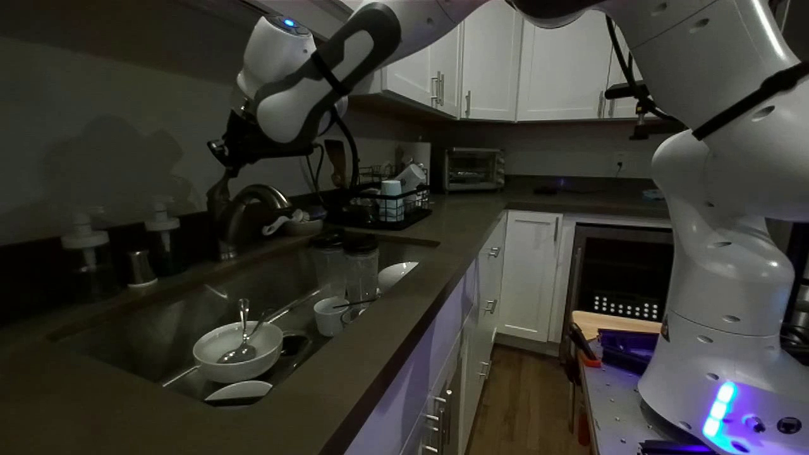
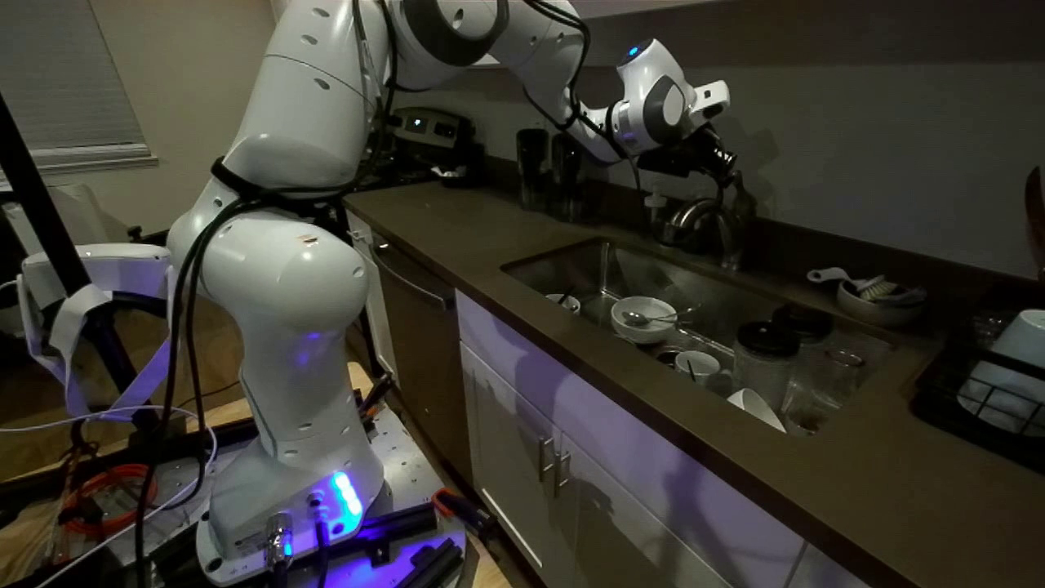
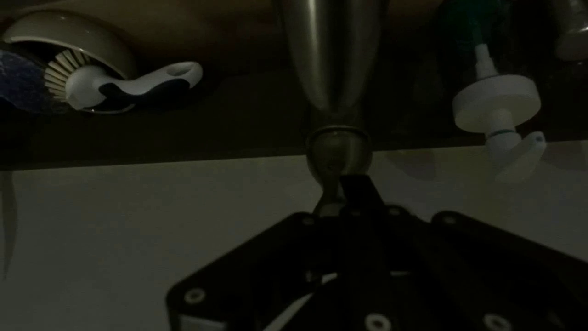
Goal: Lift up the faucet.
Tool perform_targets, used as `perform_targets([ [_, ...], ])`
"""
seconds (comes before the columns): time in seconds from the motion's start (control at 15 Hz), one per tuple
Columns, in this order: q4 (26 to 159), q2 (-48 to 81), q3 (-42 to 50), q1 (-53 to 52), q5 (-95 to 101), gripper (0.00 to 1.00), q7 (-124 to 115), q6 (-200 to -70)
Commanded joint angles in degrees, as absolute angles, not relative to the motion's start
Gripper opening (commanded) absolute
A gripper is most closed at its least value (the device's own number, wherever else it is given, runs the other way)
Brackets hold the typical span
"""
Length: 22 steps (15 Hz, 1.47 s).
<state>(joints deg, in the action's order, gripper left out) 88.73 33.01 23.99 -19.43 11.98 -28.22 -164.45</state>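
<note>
The dark metal faucet [image 1: 229, 230] stands at the back edge of the sink in both exterior views, its arched spout [image 2: 695, 214] reaching out over the sink. Its short lever handle [image 1: 218, 194] rises upright beside the wall. In the wrist view the spout [image 3: 334, 50] hangs at the top centre and the lever [image 3: 328, 196] runs down behind my fingers. My gripper [image 1: 232, 169] looks shut, with its tips [image 3: 360, 188] down close beside the top of the lever. I cannot tell whether they touch it. Part of the lever is hidden behind the fingers.
White-capped dispensers [image 1: 162, 225] stand next to the faucet. On its opposite side is a bowl with a brush [image 3: 133, 87]. The sink [image 2: 608, 265] holds a white bowl [image 1: 215, 354], cups and glass jars [image 1: 361, 275]. A dish rack [image 1: 407, 205] stands beyond. The wall is close behind.
</note>
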Motion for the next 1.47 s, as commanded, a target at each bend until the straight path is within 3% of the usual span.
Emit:
perform_targets([
  [0.0, 84.51, 34.99, 26.44, -19.38, 12.66, 0.0, -29.76, -164.94],
  [0.8, 78.91, 36.87, 27.74, -17.48, 11.71, 0.0, -28.62, -163.3],
  [1.4, 82.77, 35.45, 28.53, -19.71, 12.22, 0.0, -29.26, -162.52],
])
